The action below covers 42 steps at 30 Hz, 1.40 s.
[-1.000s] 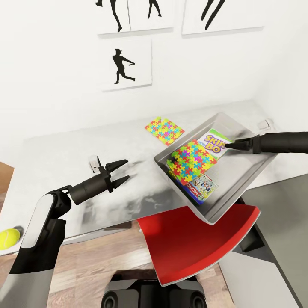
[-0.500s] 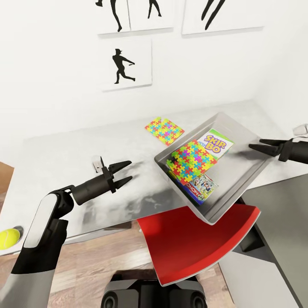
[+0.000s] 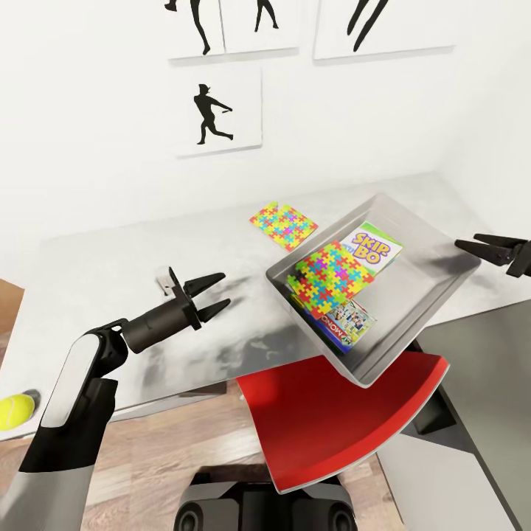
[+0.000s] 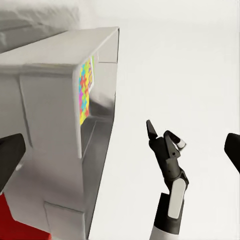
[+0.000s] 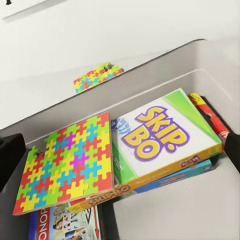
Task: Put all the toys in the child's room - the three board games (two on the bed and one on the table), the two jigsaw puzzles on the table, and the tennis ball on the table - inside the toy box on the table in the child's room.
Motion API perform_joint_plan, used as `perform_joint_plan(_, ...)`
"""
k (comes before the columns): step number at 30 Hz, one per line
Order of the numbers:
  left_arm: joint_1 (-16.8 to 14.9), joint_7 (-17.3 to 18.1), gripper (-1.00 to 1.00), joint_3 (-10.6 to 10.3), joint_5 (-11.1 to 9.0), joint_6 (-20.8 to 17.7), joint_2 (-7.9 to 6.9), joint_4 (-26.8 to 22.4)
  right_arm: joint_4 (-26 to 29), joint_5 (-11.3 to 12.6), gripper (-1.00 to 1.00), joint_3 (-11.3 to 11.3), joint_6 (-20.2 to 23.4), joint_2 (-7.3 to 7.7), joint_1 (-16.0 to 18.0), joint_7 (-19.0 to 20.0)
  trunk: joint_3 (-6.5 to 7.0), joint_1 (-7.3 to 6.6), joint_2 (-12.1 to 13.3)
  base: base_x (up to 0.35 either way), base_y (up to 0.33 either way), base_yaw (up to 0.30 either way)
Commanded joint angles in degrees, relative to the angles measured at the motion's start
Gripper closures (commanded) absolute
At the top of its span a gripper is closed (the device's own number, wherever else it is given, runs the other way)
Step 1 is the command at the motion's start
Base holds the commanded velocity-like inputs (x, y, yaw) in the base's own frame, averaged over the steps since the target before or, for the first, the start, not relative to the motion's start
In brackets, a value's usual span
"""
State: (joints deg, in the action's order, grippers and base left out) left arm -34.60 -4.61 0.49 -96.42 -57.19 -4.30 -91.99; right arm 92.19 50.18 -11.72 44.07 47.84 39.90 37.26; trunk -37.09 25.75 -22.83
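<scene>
The toy box, centre-right on the counter, already holds Skip-Bo, Monopoly and one jigsaw. Left out: a second jigsaw above it and the tennis ball, lower left. Both the left gripper and right gripper are open, empty.

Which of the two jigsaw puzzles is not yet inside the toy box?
The far jigsaw puzzle, flat on the table behind the toy box. The other puzzle lies inside, on the board games.
</scene>
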Motion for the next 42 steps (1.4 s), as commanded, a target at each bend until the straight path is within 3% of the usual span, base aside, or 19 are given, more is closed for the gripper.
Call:
perform_joint_plan(1,0.0,-0.3,-1.0,0.0,-0.5,-0.2,0.0,0.0,0.0,0.2,-1.0,-0.2,0.6,-0.03,-0.1,0.1,-0.07,0.03,-0.1,0.0,0.0,0.0)
perform_joint_plan(8,0.0,0.3,-1.0,0.0,-0.5,-0.2,0.0,0.0,0.1,0.1,-1.0,-0.6,4.6,-0.18,-0.4,0.0,0.08,0.03,-0.1,0.0,0.0,0.0)
perform_joint_plan(13,0.1,0.5,-1.0,0.0,-0.4,0.0,0.04,0.0,0.1,0.1,-1.0,-0.8,10.3,-0.33,-0.6,-0.1,0.4,0.03,-0.1,0.0,0.0,0.0)
perform_joint_plan(19,0.3,0.5,-1.0,0.0,0.0,0.1,0.12,0.0,0.1,-0.1,-1.0,-1.0,14.7,-1.62,-1.5,-0.3,0.89,0.03,-0.1,0.0,0.0,0.0)
perform_joint_plan(27,0.4,0.6,-1.0,-0.1,1.5,0.1,0.39,0.1,0.1,-0.4,-1.0,-1.3,15.9,-2.51,-2.7,-0.5,1.6,0.03,-0.1,0.0,0.0,0.0)
perform_joint_plan(42,0.5,0.7,-1.0,-0.1,2.2,0.1,0.51,0.0,0.1,-0.5,-1.0,-1.4,15.9,-2.89,-4.8,-0.6,2.98,0.03,-0.1,0.0,0.0,0.0)
